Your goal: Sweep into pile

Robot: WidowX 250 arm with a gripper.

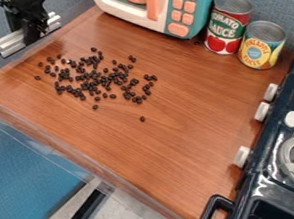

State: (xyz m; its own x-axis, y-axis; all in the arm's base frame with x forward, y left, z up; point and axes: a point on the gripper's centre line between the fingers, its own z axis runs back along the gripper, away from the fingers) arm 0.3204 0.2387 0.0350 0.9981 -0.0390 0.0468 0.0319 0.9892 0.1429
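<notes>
Dark brown beans (96, 77) lie scattered over the left half of the wooden counter (171, 150). They are densest in the middle of the patch, with looser ones around it and a lone bean to the lower right. At the upper left, the black gripper (31, 24) hangs beside the counter's left edge, holding a metal bar, to the left of the beans, apart from them.
A toy microwave (169, 6) stands at the back edge. Right of it are a tomato sauce can (227, 23) and a yellow can (261, 45). A dark toy stove (271, 162) with knobs and a black handle borders the right side.
</notes>
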